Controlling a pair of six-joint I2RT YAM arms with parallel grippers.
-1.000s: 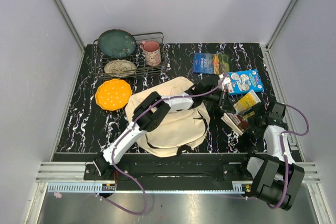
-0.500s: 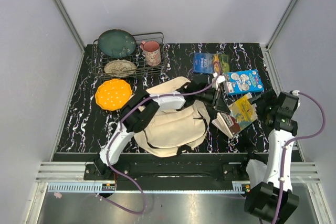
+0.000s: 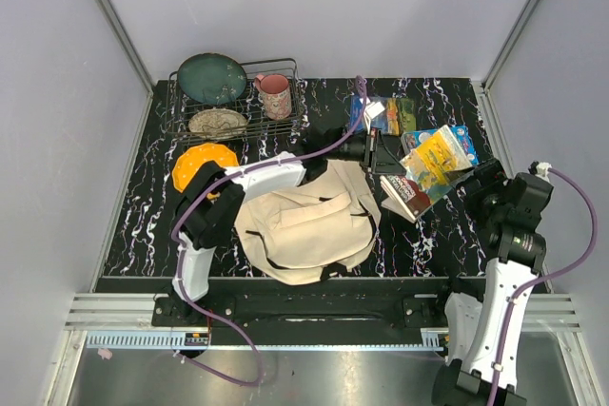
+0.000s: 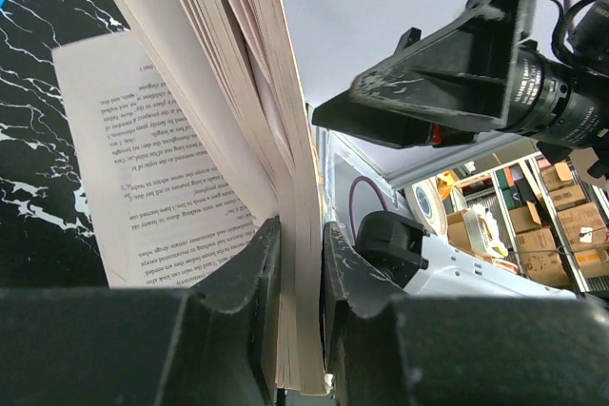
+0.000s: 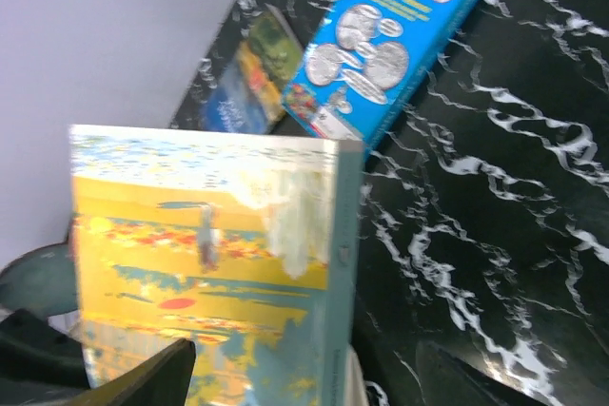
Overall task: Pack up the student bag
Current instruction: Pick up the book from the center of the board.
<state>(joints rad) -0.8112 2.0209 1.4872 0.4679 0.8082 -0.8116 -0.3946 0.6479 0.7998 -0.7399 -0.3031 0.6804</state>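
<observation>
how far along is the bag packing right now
Done: nothing visibly packed; the student bag lies slumped with no items seen inside. In hand: the left gripper pinches the pages of a yellow paperback, held up beside the bag; the right gripper is open nearby. Left: get it in, then probably the blue box and blue book.

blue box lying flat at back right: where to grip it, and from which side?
Probably pinch across its short width, fingers on the two long edges near the middle, coming straight down. The blue box lies flat on the table, printed face up, leaving only thin sides to grip.
</observation>
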